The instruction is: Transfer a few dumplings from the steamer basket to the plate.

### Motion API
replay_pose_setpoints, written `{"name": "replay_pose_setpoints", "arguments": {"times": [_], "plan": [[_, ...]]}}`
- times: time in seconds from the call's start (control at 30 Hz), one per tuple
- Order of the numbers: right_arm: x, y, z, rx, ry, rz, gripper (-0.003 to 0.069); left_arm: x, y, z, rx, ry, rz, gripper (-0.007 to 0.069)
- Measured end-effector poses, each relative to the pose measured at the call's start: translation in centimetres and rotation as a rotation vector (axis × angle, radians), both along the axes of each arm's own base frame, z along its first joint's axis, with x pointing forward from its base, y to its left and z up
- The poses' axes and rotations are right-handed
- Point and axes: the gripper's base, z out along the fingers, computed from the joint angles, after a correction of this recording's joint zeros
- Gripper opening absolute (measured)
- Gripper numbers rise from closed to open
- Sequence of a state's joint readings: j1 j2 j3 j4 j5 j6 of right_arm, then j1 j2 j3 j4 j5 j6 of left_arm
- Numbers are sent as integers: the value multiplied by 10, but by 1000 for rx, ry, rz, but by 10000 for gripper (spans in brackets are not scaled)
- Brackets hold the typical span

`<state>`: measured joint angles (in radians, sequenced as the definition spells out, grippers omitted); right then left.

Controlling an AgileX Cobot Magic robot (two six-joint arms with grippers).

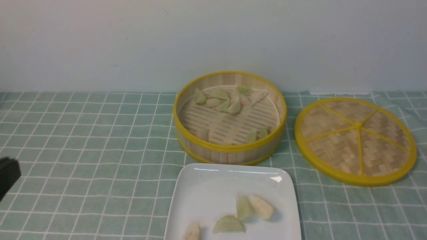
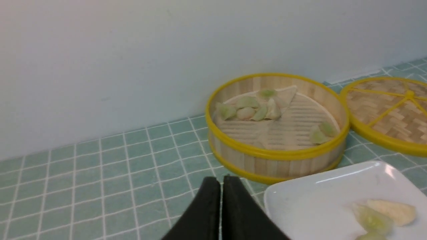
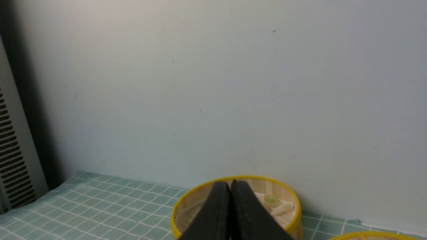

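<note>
The steamer basket [image 1: 230, 154] stands at the table's middle back. Several pale dumplings [image 1: 220, 100] lie against its far wall, and three more [image 1: 257, 135] sit near its front wall. Just in front of it lies the white plate [image 1: 206, 190], holding several dumplings [image 1: 262, 206]. My left gripper [image 2: 222, 180] is shut and empty, high over the cloth to the left of the plate [image 2: 317, 193] and the basket [image 2: 277, 163]. Only a dark bit of the left arm [image 1: 8, 176] shows at the front view's left edge. My right gripper [image 3: 230, 185] is shut and empty, held back from the basket [image 3: 293, 213].
The flat woven lid [image 1: 355, 140] with its yellow rim lies to the right of the basket. A green checked cloth [image 1: 83, 150] covers the table up to a pale wall. A grey vented panel [image 3: 13, 160] stands at the table's far left end.
</note>
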<state>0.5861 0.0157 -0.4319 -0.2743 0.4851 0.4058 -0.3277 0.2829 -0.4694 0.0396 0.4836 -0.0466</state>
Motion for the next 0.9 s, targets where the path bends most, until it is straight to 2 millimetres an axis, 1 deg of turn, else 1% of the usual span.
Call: {"name": "replay_pose_setpoints", "arguments": {"times": [0.03,0.1,0.17,0.2,0.23,0.27,0.3,0.43,0.9], "plan": [[0,0,0,0,0,0,-13,-6,4,-26,-2,-34,51,-6],[0,0,0,0,0,0,-13,-9,8,-51,8,-52,96,-6],[0,0,0,0,0,0,-13,-11,10,-84,16,-45,147,-6],[0,0,0,0,1,0,-13,-11,11,-95,17,-33,161,-6],[0,0,0,0,1,0,-13,-10,11,-100,22,-22,164,-6],[0,0,0,0,1,0,-13,-9,12,-117,27,7,185,-6],[0,0,0,0,1,0,-13,-8,13,-128,35,35,194,-6],[0,0,0,-2,4,-1,-13,-9,13,-138,42,85,198,-6],[0,0,-1,-3,7,-2,-13,-9,13,-138,42,89,197,-6]]}}
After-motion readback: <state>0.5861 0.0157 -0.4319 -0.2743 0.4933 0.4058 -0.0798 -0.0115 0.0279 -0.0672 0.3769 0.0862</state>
